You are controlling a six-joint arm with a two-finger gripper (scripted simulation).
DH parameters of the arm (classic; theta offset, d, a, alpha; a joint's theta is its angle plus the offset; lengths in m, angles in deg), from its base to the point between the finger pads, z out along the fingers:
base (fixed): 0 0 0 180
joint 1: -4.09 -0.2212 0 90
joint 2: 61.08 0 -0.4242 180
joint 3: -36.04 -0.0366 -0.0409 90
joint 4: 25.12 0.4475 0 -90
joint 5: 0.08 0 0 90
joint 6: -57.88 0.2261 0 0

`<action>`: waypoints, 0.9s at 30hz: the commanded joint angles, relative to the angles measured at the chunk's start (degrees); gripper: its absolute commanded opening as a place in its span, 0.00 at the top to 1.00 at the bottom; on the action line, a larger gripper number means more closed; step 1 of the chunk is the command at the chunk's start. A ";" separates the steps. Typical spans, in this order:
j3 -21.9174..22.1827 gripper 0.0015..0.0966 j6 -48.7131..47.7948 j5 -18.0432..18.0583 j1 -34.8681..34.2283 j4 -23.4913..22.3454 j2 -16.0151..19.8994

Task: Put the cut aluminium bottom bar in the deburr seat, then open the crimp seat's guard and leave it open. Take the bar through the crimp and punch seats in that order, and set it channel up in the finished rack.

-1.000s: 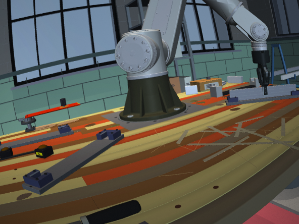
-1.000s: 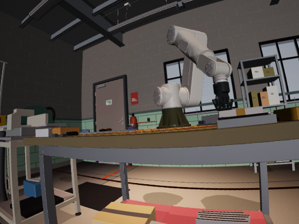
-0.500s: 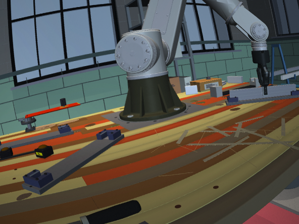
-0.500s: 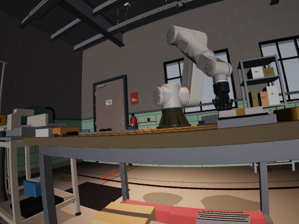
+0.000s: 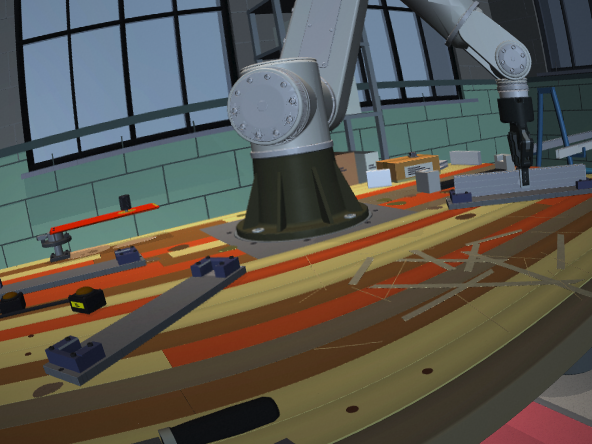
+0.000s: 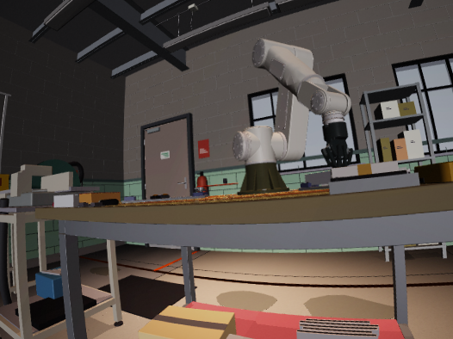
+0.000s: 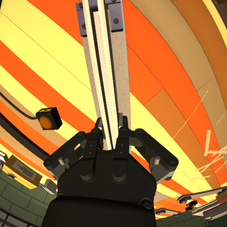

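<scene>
At the far right of the bench, the aluminium bottom bar (image 5: 520,179) lies along a grey seat plate with dark blue end blocks (image 5: 462,198). In the wrist camera the bar (image 7: 106,73) runs away from me, pale, with a dark channel along it. My gripper (image 5: 525,174) stands straight down over the bar's middle. Its fingers (image 7: 110,126) are closed on the bar's two sides. To the left of the robot base, the crimp seat's red guard arm (image 5: 102,219) lies level on its pivot post. Two empty seat plates (image 5: 145,315) with blue blocks lie in front of it.
The bench's curved front edge runs well away from the bar. Small boxes (image 5: 407,167) stand behind the bar near the wall. A black sensor with an orange lens (image 7: 47,118) sits on the bench beside the bar. Loose grey strips (image 5: 465,272) lie scattered mid-bench.
</scene>
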 commanded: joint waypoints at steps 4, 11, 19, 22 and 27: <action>0.14 0.93 0.00 -0.76 0.00 0.00 -0.73; 0.35 0.93 0.00 -2.26 0.00 0.00 -2.01; 0.51 0.93 0.00 -3.22 0.00 0.00 -2.80; 0.52 0.93 0.00 -3.28 0.00 0.00 -2.85; 0.56 0.93 0.00 -3.49 0.00 0.00 -3.02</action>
